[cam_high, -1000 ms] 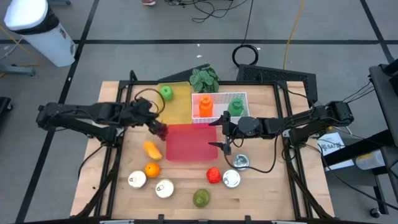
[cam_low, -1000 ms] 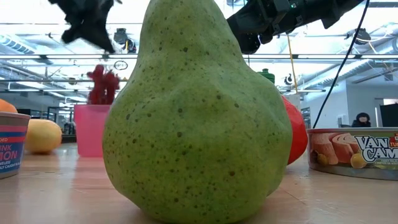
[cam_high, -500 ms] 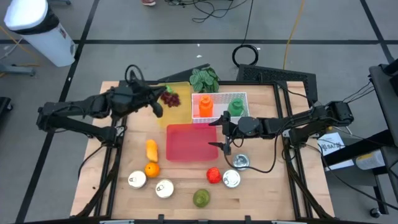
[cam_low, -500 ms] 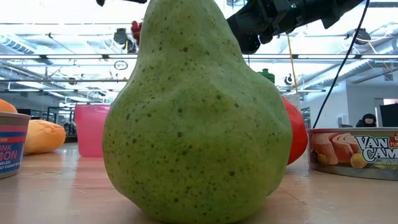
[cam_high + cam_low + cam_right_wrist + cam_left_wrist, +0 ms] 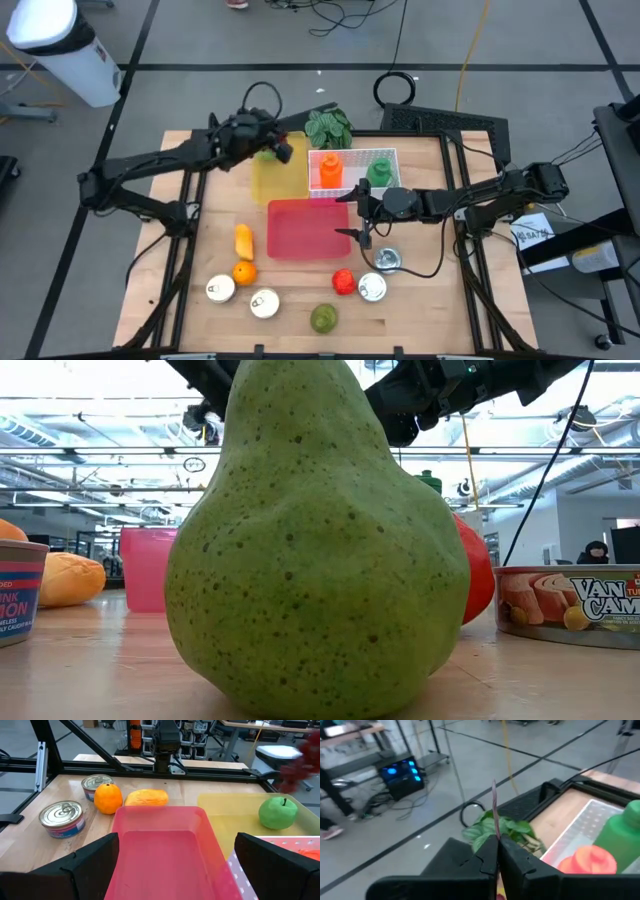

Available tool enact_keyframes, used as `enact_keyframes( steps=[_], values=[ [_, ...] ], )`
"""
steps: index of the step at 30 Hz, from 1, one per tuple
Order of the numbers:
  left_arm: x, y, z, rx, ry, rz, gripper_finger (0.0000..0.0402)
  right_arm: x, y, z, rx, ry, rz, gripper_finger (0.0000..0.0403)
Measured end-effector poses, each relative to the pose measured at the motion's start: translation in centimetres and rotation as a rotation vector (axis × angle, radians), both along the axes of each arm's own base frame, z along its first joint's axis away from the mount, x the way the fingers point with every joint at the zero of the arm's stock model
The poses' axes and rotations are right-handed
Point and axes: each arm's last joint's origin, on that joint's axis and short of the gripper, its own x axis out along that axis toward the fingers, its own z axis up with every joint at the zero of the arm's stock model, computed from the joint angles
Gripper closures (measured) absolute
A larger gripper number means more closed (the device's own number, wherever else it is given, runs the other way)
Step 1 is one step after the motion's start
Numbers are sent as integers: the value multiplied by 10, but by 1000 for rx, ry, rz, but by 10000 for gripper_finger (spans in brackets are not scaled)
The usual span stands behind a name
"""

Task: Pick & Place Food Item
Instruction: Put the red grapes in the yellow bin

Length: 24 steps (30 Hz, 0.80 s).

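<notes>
Bench (image 5: 420,300): the yellow bin (image 5: 282,182) lies directly under the left tool (image 5: 280,150). The pink bin (image 5: 305,230) lies under and ahead of the right tool (image 5: 358,215).

Left tool: the fingers are pressed together, clamped on the thin stem (image 5: 494,805) of the grape bunch (image 5: 300,760). The tool is held high over the yellow bin.

Right tool: the fingers are spread wide and nothing is held. It is parked high above the pink bin's edge and takes no part in this step.

Task item: the grape bunch is carried in the air below the left tool, clear of the bin floor. The green apple (image 5: 278,811) sits just underneath it. In the high view the bunch is mostly hidden by the tool.

Step in hand is judged to be lowering and releasing into the yellow bin. To do it well:
- The descent should be kept slow, since only the stem is gripped and swing or a snapped stem is likely.
- A spot beside the apple should be aimed for, not on top of it.
- The fingers should be parted only once the bunch is bearing on the bin floor.
- The lift-out should be made straight up, so the stem is not dragged.

Orientation: the stem end points up into the tool and the bunch hangs downward. The long axis is judged roughly vertical. The exact tilt cannot be told, as the bunch is blurred.
</notes>
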Motion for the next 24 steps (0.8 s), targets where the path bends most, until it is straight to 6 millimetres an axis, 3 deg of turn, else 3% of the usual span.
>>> enact_keyframes(
  steps=[5,12,24],
  values=[
    [15,19,-13,4,8,-16,396,0,0,0,0,0,0,26],
    [17,42,-26,-10,25,54,397,0,0,-1,-2,13,0,26],
    [15,47,-26,-11,17,71,390,0,0,-2,-9,17,1,26]
  ],
)
